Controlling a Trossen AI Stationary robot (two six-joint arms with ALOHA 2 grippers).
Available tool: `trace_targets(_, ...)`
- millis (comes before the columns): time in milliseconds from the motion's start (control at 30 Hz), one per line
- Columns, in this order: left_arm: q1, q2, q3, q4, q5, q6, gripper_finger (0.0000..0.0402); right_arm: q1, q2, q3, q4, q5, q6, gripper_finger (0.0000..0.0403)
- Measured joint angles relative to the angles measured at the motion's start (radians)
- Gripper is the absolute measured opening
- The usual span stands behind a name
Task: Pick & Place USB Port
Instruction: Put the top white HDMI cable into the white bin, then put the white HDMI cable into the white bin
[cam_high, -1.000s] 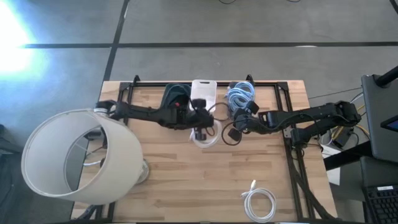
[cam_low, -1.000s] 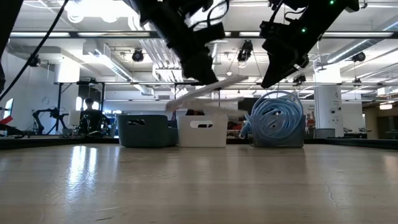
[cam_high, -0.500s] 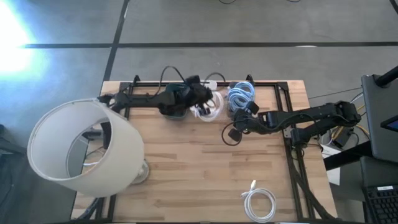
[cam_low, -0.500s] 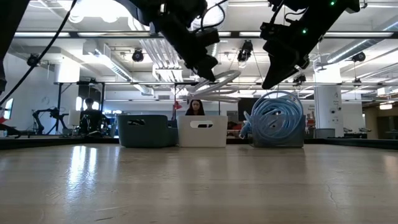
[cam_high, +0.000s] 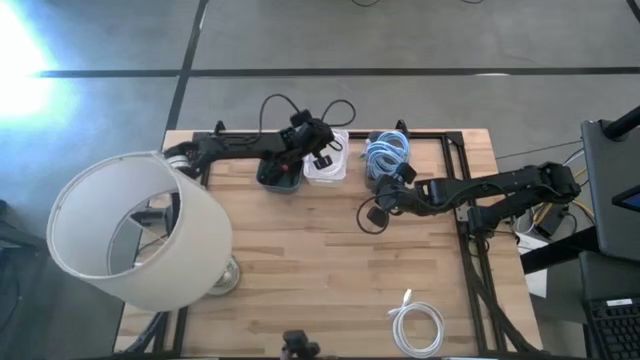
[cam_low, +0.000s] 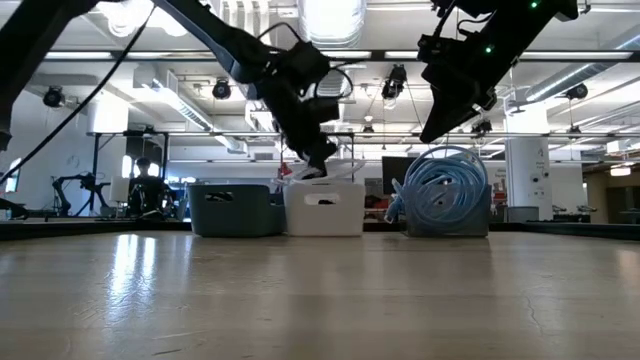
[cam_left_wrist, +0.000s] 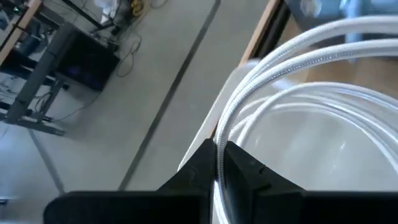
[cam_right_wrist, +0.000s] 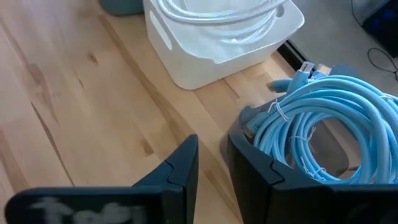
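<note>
A coiled white USB cable (cam_high: 325, 165) lies in the white bin (cam_high: 338, 178) at the table's far edge. It also shows in the right wrist view (cam_right_wrist: 217, 15). My left gripper (cam_high: 322, 155) hangs over that bin, shut on a strand of the cable (cam_left_wrist: 261, 81). In the low view it (cam_low: 312, 165) is just above the bin (cam_low: 323, 208). My right gripper (cam_high: 382, 203) hovers above the table in front of a blue cable coil (cam_high: 385, 155). Its fingers (cam_right_wrist: 212, 155) stand slightly apart with nothing between them. My left gripper pinches one strand of the white cable's coil (cam_left_wrist: 227, 127) between its two fingers. It comes from above, slanting down toward the bin. The rest of the coil spreads out below the fingers inside the white bin.
A dark bin (cam_high: 280, 170) stands left of the white one. A big white lampshade (cam_high: 130, 240) covers the table's left side. Another white cable coil (cam_high: 418, 325) lies near the front right edge. The blue coil (cam_right_wrist: 323, 106) stands right of the white bin.
My left gripper has carried the white coil from in front of the bins toward the table's far edge. It has then come over the white bin, so the coil now lies inside it. The gripper has stayed shut on the cable.
</note>
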Motion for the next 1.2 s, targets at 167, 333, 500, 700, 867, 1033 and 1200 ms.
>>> trace_targets(167, 0.009, 0.051, 0.0, 0.008, -0.023, 0.079, 0.0026, 0.0, 0.0, 0.0, 0.002, 0.0, 0.0, 0.0085)
trace_targets(333, 0.009, 0.095, 0.0, 0.007, -0.021, 0.12, 0.0049, 0.0, 0.0, 0.0, 0.004, 0.0, 0.0, 0.0089)
trace_targets(500, 0.009, 0.115, 0.002, 0.001, -0.07, 0.127, 0.0104, 0.0, 0.0, 0.0, 0.005, 0.0, 0.0, 0.0083)
trace_targets(700, 0.009, 0.102, 0.01, -0.003, -0.176, 0.135, 0.016, 0.0, 0.0, 0.0, 0.005, 0.001, 0.0, 0.0077)
trace_targets(867, -0.003, 0.099, 0.043, -0.01, -0.273, 0.199, 0.0179, 0.0, 0.0, 0.0, 0.006, 0.001, 0.0, 0.0082)
trace_targets(1033, -0.024, 0.099, 0.097, -0.121, -0.276, 0.204, 0.018, 0.0, 0.0, 0.0, 0.006, 0.001, 0.0, 0.0086)
trace_targets(1200, -0.032, 0.099, 0.15, -0.315, -0.284, 0.165, 0.0179, 0.0, 0.0, 0.0, 0.006, 0.001, 0.0, 0.0079)
